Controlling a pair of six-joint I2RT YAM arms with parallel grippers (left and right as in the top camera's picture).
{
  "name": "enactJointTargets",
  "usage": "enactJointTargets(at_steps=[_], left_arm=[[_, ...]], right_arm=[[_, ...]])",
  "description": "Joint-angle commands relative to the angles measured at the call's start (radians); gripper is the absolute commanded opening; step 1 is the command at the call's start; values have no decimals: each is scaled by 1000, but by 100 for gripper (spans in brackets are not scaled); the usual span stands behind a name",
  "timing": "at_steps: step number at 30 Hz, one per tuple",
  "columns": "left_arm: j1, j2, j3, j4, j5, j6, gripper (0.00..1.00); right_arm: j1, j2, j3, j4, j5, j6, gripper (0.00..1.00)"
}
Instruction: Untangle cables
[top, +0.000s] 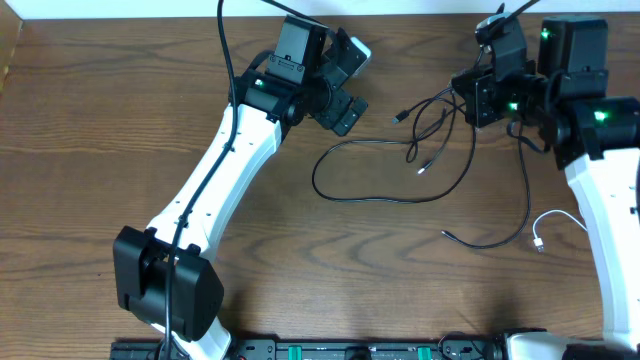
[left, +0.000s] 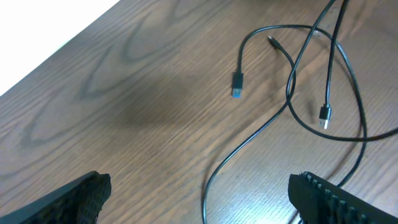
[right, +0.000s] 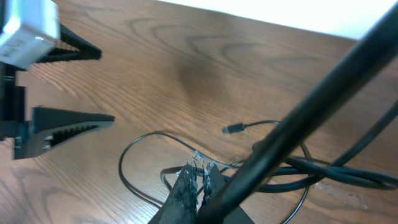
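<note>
On the left, most of the wooden counter (top: 100, 120) carries only the left arm, which reaches up and across toward the middle. The left tool (top: 351, 83) hangs there with its jaws wide apart and nothing between them, close to the nearest cable but not touching it. Its own wrist view looks down on one blue-tipped plug (left: 237, 84) lying flat on the wood and strands crossing just beyond.

Moving right, the black cables (left: 290, 93) spread over the centre of the counter: one wide loop lies open toward the left arm, and a long tail trails toward the near edge. Further right they cross one another in a knot of loops, and from there strands rise toward the right tool (right: 196, 177). That tool has its jaws pressed together, and a black strand appears pinched at the tips. A white cable (top: 541, 238) lies apart, beside the right arm, free of the black ones.

The step in hand looks like lifting the knot to open it up, with much sorting left. Next, the left tool would need to come down on a single strand near the crossings, close on it alone, and draw it leftward while the right holds firm. Catching two strands would tighten the knot.
</note>
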Motion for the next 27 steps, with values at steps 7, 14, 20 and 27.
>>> enactJointTargets(at_steps=[7,14,20,27], left_arm=[[3,5,0,3,167,-9,96],[3,5,0,8,261,-9,100],[3,5,0,9,318,-5,98],[3,5,0,16,323,-5,98]], right_arm=[[2,-45,7,5,-83,5,1],[4,-46,7,3,-171,5,1],[16,-48,7,1,-268,4,1],[17,-77,7,7,-374,-3,1]])
